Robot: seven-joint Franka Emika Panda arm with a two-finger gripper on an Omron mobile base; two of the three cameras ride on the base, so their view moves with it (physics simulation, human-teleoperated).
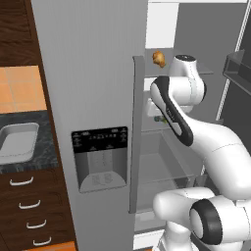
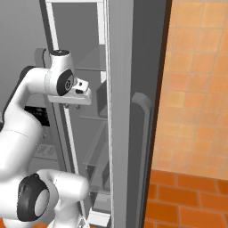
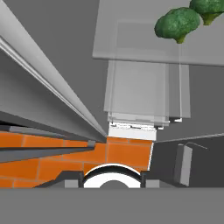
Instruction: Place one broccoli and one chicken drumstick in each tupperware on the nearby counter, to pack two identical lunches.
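Two green broccoli point(image 3: 177, 24) point(image 3: 209, 8) lie on a glass fridge shelf point(image 3: 131, 39) at the top right of the hand view, which looks down into the open fridge. A brown chicken drumstick point(image 1: 158, 59) rests on an upper shelf, just left of the arm's wrist. A bit of green broccoli point(image 1: 158, 118) shows lower, beside the forearm. My gripper point(image 2: 70, 104) reaches in between the fridge doors; its fingers are too small to read and nothing shows between them. A pale rectangular tupperware point(image 1: 17, 142) sits on the black marbled counter point(image 1: 46, 147) at the far left.
The closed grey fridge door point(image 1: 93, 73) with its dark dispenser panel point(image 1: 100, 159) stands between arm and counter. The open door point(image 2: 129, 111) stands edge-on at the arm's right, its bins point(image 1: 238, 66) close by. Dark wood drawers point(image 1: 24, 201) sit under the counter. Orange floor tiles point(image 3: 65, 153) lie below.
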